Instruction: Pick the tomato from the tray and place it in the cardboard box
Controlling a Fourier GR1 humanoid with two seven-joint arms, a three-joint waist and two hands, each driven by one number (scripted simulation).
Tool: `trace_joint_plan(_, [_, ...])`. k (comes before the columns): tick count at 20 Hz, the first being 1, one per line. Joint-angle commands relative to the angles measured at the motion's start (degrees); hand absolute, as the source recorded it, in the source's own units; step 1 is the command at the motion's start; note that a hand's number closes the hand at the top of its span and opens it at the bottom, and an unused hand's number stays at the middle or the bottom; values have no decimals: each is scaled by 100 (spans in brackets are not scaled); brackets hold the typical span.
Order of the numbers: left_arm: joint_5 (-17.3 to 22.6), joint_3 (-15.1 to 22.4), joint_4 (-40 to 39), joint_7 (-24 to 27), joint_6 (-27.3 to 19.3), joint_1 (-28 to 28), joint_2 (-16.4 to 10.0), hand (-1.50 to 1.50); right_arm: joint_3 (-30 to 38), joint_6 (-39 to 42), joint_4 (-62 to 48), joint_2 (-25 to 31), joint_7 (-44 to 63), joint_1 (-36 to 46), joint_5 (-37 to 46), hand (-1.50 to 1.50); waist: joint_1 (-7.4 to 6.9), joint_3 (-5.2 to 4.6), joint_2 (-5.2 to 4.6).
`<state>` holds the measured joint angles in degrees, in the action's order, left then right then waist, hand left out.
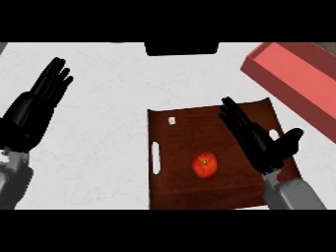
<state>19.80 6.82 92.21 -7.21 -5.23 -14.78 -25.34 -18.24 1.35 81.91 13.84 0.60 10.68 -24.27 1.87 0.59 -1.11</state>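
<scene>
Zero grasps, reach step: right hand open-fingered at tomato's 2 o'clock | left hand open, resting | next: curl round tomato.

The white desk is showing a smooth, faintly veined, stone-like top with a matt finish. At five o'clock the dark brown rectangular tray is displaying a mottled wood grain with a low sheen. The round red tomato on it is looking smooth and slightly glossy, carrying a pale highlight. At two o'clock the long salmon-red cardboard box is appearing matt. The black left robot hand and right robot hand are looking matt and smooth.
</scene>
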Motion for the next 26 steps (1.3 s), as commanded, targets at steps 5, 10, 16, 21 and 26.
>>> trace_joint_plan(5, [-909, 258, 100, 389, 204, -42, -538, 0, 1058, -89, 1552, 1275, -333, 874, 509, -150, 8, -65, 231])
trace_joint_plan(10, [-1288, 591, -196, 1192, 410, 425, -367, 0, 1188, 177, 1546, 2433, -759, 363, 1641, -150, -69, -62, 126])
trace_joint_plan(16, [-1344, 591, -279, 1171, 485, 282, -283, 0, 797, 360, 1709, 2796, -2313, -137, 2948, -150, -127, -57, 119])
trace_joint_plan(21, [-1334, 428, -458, 1355, 681, 324, -274, 0, 569, 668, 2205, 3165, -1632, -14, 3532, -150, -167, -64, 120])
trace_joint_plan(26, [-1429, 453, -401, 1126, 545, 215, -192, 0, -230, 1228, 2831, 3653, -661, 164, 4500, -150, -146, -69, 135])
